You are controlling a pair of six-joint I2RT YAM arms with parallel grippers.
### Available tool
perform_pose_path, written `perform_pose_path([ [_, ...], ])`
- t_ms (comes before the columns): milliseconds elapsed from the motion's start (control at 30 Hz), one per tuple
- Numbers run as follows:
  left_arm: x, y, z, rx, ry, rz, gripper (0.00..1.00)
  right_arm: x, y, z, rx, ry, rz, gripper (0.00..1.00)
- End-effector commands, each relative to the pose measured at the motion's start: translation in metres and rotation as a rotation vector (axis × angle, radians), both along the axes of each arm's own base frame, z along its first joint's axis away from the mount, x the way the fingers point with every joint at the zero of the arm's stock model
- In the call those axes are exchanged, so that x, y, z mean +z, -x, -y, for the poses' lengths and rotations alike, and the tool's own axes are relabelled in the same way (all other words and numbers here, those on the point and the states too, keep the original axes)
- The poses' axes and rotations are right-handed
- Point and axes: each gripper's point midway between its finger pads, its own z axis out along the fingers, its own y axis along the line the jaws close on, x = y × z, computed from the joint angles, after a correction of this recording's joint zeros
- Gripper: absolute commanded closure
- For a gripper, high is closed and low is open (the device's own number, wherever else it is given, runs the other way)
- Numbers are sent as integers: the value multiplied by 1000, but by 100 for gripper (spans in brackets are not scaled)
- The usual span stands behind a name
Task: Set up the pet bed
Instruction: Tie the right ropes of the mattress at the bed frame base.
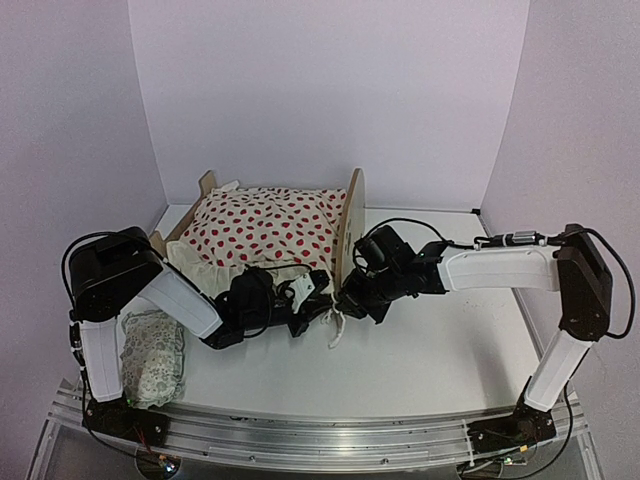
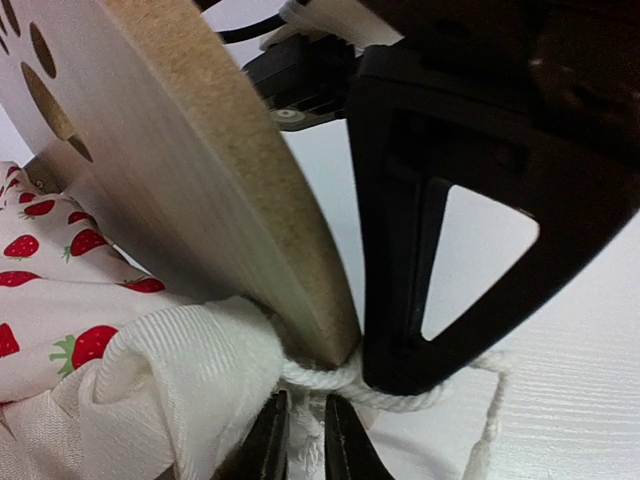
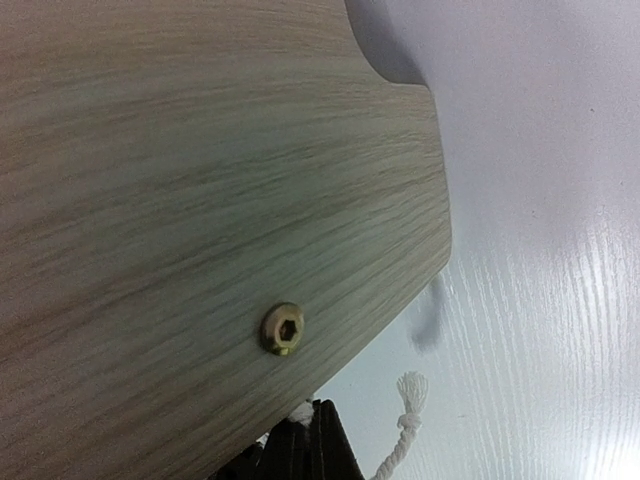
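Currently: pet bed (image 1: 352,215) left of centre on table (image 1: 430,350), dotted blanket (image 1: 265,225) over it. Step, likely: tidying white cord (image 2: 330,378) at headboard (image 3: 200,180) corner. Right gripper (image 3: 305,440) closed; left gripper (image 2: 307,425) nearly closed, grip unclear. Next: needs firm hold, gentle pull.

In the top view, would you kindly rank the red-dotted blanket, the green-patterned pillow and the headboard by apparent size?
1. red-dotted blanket, clearly largest.
2. green-patterned pillow.
3. headboard, seen nearly edge-on, so only a narrow strip shows; its real size is unsure.
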Motion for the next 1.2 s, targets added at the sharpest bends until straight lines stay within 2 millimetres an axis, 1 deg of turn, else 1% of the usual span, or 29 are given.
perform_pose_path([
  [0,22,-19,-1,83,24,39,82,4,17,-12,54,-17,-61,100],
  [133,18,-19,-5,95,-3,24,81,3,16,-10,44,-7,-56,100],
  [300,19,-14,-11,96,-24,18,81,2,13,-11,27,-7,-56,100],
  [433,21,-3,-10,51,-8,27,81,5,10,-20,28,-23,-60,100],
  [567,26,1,-11,45,6,30,82,8,7,-27,28,-32,-55,100],
  [767,34,6,-26,69,-14,53,81,5,8,-32,15,-26,-60,100],
  [833,36,8,-34,83,-24,53,76,4,8,-32,12,-22,-54,100],
  [900,41,9,-42,106,-26,42,64,2,9,-31,5,-12,-51,100],
  [933,43,9,-47,121,-27,31,59,0,9,-29,0,-4,-48,100],
  [1067,65,10,-63,188,35,-61,49,-8,10,-20,-21,26,-42,100],
  [1167,79,19,-74,217,108,-185,44,-13,9,-17,-28,40,-31,100],
])
